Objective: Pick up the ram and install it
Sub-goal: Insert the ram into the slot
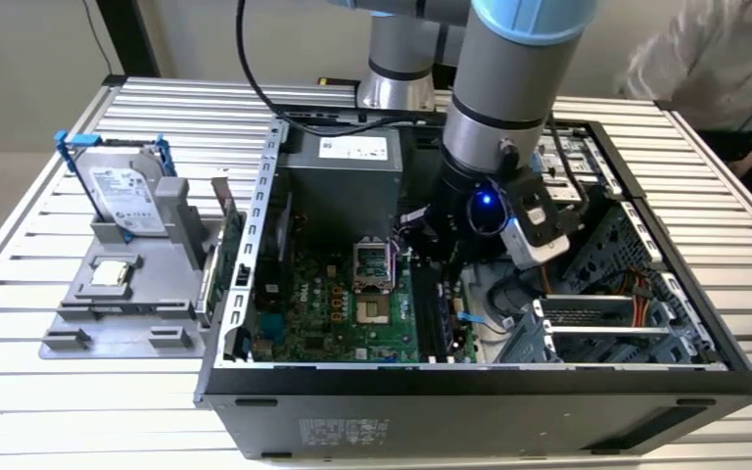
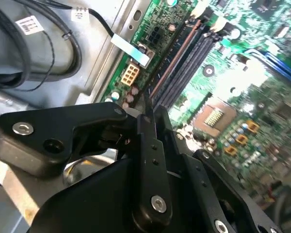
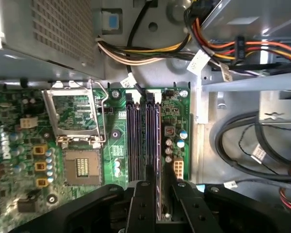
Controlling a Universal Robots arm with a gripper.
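The ram (image 3: 158,145) is a thin dark stick standing edge-on along the memory slot nearest the motherboard's edge; in the second wrist view it shows as a brownish strip (image 2: 177,53). My gripper (image 3: 164,187) is down inside the open computer case (image 1: 481,377), its black fingers (image 3: 141,204) on either side of the ram and open. The ram's near end runs in between the fingers (image 2: 153,145) and is hidden under them. In the exterior view the gripper (image 1: 454,266) hangs over the motherboard (image 1: 350,313) beside the processor socket (image 1: 369,269).
Empty black memory slots (image 3: 135,141) lie beside the ram. Cable bundles (image 3: 150,51) and the power supply (image 1: 344,186) crowd the far side. Left of the case, a grey stand (image 1: 115,294) holds a silver hard drive (image 1: 128,196). A person's sleeve (image 1: 723,49) is at the back right.
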